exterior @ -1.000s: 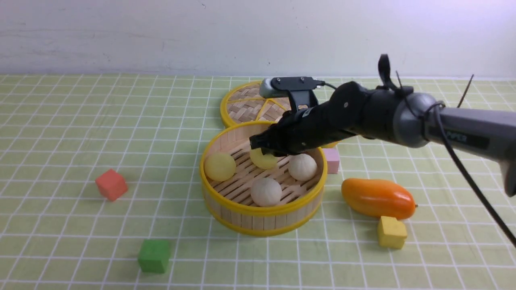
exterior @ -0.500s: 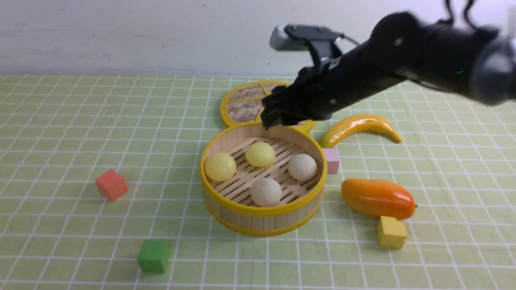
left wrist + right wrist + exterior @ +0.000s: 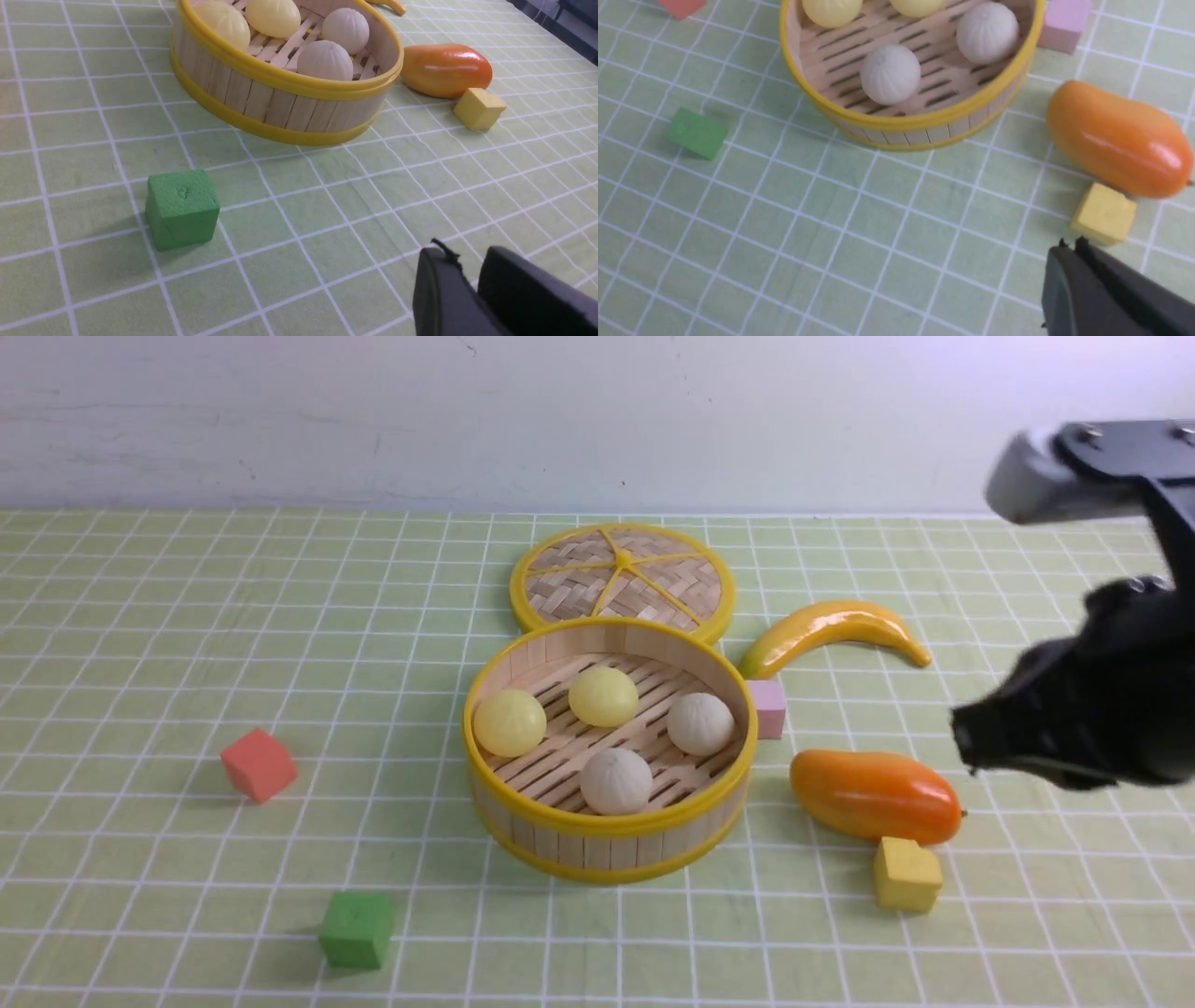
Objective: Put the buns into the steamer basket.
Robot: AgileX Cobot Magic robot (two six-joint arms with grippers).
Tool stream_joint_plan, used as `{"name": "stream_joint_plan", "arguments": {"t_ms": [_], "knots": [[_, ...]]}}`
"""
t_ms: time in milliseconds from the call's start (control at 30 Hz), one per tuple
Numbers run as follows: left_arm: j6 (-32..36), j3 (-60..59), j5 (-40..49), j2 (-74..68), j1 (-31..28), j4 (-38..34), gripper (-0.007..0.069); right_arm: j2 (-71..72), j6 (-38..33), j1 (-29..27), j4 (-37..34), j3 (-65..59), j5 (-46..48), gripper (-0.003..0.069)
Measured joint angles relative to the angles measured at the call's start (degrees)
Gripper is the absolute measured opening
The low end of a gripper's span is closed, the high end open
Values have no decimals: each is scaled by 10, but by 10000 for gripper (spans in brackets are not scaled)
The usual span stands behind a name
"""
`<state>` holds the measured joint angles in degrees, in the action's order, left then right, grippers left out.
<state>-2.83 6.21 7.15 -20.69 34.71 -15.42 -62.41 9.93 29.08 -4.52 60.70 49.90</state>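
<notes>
We see all four buns (image 3: pixel 604 695) inside basket (image 3: pixel 611 845). Job looks done, nothing left out. Right fingers (image 3: pixel 1066 245) pressed together, holding nothing, up beside mango (image 3: pixel 874 795), away from basket. Left fingers (image 3: pixel 460 275) near green cube (image 3: pixel 182 208), holding nothing; spread or not, we cannot tell.

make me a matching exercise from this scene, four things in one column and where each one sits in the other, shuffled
Things
1. off-white buns
2. pink cube
3. yellow cube
4. woven lid

Places
A. on the cloth just in front of the orange mango
B. flat on the cloth behind the steamer basket
C. on the slatted floor inside the steamer basket
D. against the steamer basket's outer wall, on the robot's right side

Pairs: 1-C, 2-D, 3-A, 4-B
</notes>
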Motion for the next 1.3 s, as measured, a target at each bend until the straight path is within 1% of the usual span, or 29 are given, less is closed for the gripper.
{"name": "stream_joint_plan", "arguments": {"t_ms": [167, 300, 367, 400, 433, 500, 533, 600, 633, 667, 700, 733, 767, 833, 867, 1300], "knots": [[0, 0, 0, 0, 0, 0, 131, 89, 0, 0, 4, -44, 33, -19], [0, 0, 0, 0, 0, 0, 134, 132, 0, 0, 8, -47, 64, -16], [0, 0, 0, 0, 0, 0, 134, 156, -4, -12, 30, -56, 62, -15], [0, 0, 0, 0, 0, 0, 134, 174, -10, -28, 38, -70, 50, -15], [0, 0, 0, 0, 0, 0, 134, 179, -11, -28, 38, -74, 46, -15], [0, 0, 1, 0, 0, 0, 134, 252, -34, -95, 42, -158, -29, -13], [0, 0, 1, 0, 0, 0, 134, 295, -47, -134, 35, -214, -86, -13], [0, 0, 1, 0, 0, 0, 134, 366, -67, -169, 26, -312, -152, -12], [0, 0, 1, 0, 0, 0, 134, 407, -77, -185, 23, -368, -193, -10], [0, 0, 1, 0, 0, 0, 134, 415, -79, -190, 22, -368, -200, -10], [0, 0, 1, 0, 0, 0, 134, 471, -90, -203, 21, -453, -249, -10], [0, 0, 1, 0, 0, 0, 134, 487, -91, -205, 21, -472, -253, -10], [0, 0, 1, 0, 0, 0, 134, 553, -93, -218, 21, -549, -281, -10], [0, 0, 1, 0, 0, 0, 134, 609, -89, -225, 21, -605, -280, -10], [0, 0, 1, 0, 0, 0, 134, 620, -84, -228, 22, -615, -265, -10], [0, 0, 1, -1, 0, -1, 144, 630, -75, -228, 32, -617, -274, -10]]}}
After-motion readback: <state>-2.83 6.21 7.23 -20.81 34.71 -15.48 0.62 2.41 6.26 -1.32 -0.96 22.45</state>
